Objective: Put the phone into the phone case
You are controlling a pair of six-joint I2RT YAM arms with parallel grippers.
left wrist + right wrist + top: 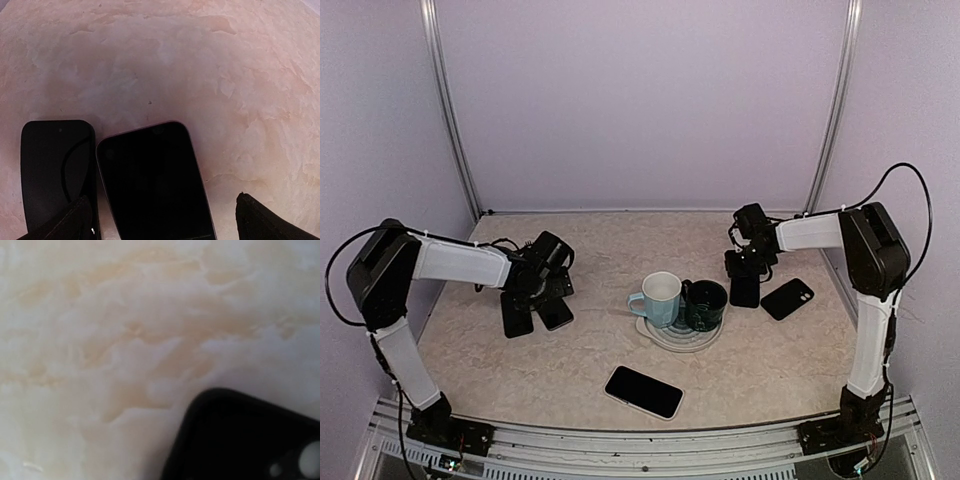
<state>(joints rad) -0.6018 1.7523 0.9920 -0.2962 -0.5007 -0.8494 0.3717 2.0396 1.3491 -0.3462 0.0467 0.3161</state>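
Note:
In the left wrist view a dark phone (150, 180) with a thin pale rim lies flat beside another black phone on its left. My left gripper (165, 222) hangs open above them, one fingertip over the left phone and the other over bare table. From above, this pair (555, 314) sits under the left gripper (542, 290). My right gripper (745, 270) is low over a black slab (745, 291). Its fingers do not show in the right wrist view. That view shows only a black case corner (250, 440) with camera holes.
A light blue mug (660, 298) and a dark green mug (705, 304) stand on a round coaster (665, 338) mid-table. Another black phone (643, 391) lies near the front edge. A black case with a camera cutout (787, 298) lies right of the right gripper.

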